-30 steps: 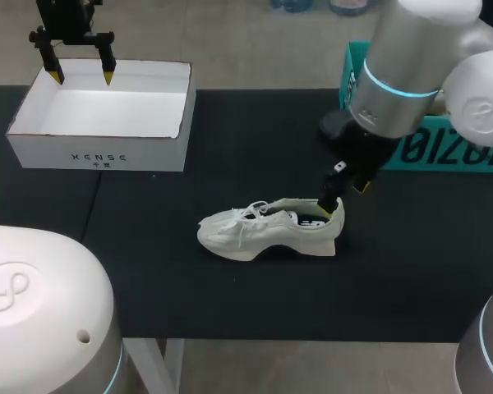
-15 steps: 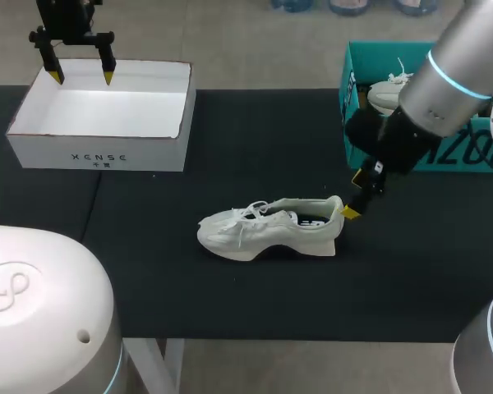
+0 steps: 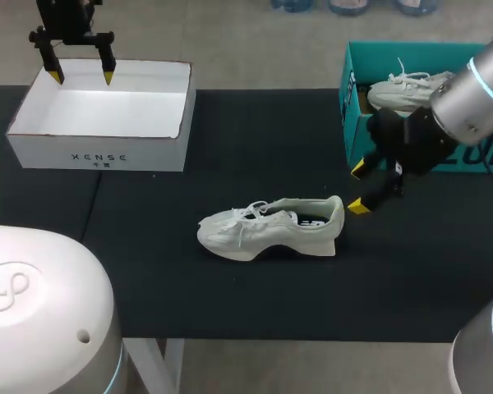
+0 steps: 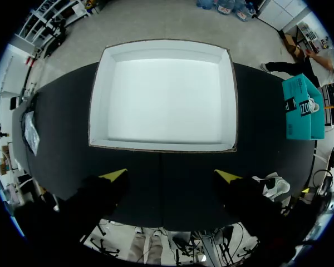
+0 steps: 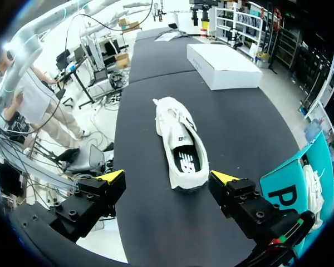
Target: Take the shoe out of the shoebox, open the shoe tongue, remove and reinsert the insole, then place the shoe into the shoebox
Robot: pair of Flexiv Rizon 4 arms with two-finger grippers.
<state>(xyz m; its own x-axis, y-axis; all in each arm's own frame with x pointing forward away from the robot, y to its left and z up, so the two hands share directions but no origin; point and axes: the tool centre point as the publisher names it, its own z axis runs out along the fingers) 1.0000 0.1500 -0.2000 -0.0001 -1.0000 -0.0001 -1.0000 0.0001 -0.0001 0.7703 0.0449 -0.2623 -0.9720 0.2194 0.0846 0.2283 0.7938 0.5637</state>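
Shoe (image 3: 267, 228) upright on the table (image 3: 230, 304), insole (image 5: 185, 161) looks seated | my right gripper (image 3: 358, 187) spread, empty, just behind its heel | my left gripper (image 3: 82, 77) spread over the white shoebox (image 3: 99, 156) | next, I judge: grasp shoe, box it.

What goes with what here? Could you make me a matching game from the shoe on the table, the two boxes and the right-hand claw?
Things:
1. white shoe
2. white box
3. teal box
4. right gripper

States:
A. open, just behind the shoe's heel, not touching it
B. empty inside
C. lying on the black table
D. holding another shoe

Pairs: 1-C, 2-B, 3-D, 4-A
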